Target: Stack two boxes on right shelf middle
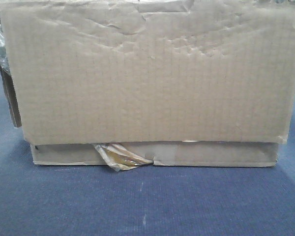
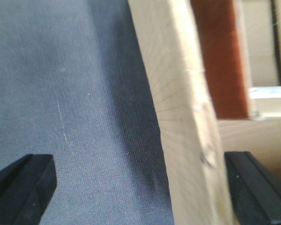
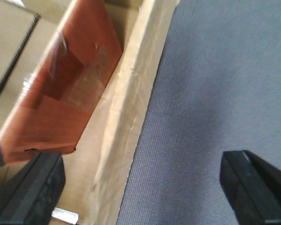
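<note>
Blue-grey cloth desk [image 1: 147,206] is carrying everything; no shelf is showing in any view.

Step, as we are judging it: the pick-up. The pile is sitting on the desk, not on the shelf. The next move is calling for both sets of jaws to close on opposite walls and lift level. We are doubting that the lower box would come along.

Tall box [image 1: 147,73] is filling the front view: plain brown corrugated card, with its face wrinkled and dented along the top. It is resting squarely on the flat box [image 1: 211,154], which is lying on the desk.

Left gripper [image 2: 138,178]: jaws are standing wide, straddling an upright cardboard wall [image 2: 187,140] that is lying hard by one finger. Right gripper [image 3: 143,178]: jaws are likewise wide, with a pale wall between them. We are taking both walls for the tall box.

A red-brown flap [image 3: 70,84] is showing behind that wall.

Crumpled yellowish tape scrap [image 1: 120,156] is hanging off the flat box's front.
</note>
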Available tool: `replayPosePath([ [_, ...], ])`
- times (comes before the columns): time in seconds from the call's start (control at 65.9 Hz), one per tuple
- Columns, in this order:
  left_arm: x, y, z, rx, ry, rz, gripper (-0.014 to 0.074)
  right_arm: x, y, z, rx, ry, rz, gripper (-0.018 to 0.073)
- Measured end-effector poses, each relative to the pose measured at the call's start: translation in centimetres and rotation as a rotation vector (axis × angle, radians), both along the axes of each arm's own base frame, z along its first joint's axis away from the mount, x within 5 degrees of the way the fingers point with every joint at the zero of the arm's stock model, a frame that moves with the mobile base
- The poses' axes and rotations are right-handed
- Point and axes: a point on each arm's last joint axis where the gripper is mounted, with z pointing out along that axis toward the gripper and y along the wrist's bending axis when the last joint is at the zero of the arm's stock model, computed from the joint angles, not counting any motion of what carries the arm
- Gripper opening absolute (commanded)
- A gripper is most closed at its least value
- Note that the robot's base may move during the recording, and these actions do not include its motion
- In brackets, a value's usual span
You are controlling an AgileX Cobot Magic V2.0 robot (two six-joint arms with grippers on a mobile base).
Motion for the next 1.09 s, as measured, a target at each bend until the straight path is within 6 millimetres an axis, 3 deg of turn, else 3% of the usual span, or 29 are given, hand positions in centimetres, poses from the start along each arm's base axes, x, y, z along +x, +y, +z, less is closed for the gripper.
replayPosePath([
  [0.334,1.1,-0.5,-1.5,-0.015,0.027,-0.002,0.0599,1.6,0.4,-2.4,-0.017,0.069,0.005,0.0561],
  [0.44,1.4,-0.8,-1.9,-0.031,0.038,-0.003,0.0599,1.9,0.5,-2.8,-0.020,0.080,0.005,0.0464],
  [0.546,1.6,-0.9,-2.3,-0.038,0.049,-0.003,0.0584,2.0,0.5,-3.1,-0.022,0.084,0.006,0.0249],
  [0.653,1.7,-0.9,-2.4,-0.038,0.053,-0.001,0.0454,2.0,0.6,-3.1,-0.011,0.091,0.007,-0.0027],
  [0.713,1.7,-1.0,-2.4,-0.052,0.057,0.001,0.0295,2.0,0.8,-3.1,-0.003,0.093,0.009,-0.0162],
  [0.85,1.6,-1.4,-2.4,-0.094,0.061,0.010,-0.0100,2.0,0.8,-3.1,-0.002,0.094,0.007,-0.0153],
  [1.093,1.6,-1.6,-2.3,-0.112,0.058,0.035,-0.0111,2.0,0.9,-3.1,0.005,0.094,0.007,-0.0154],
])
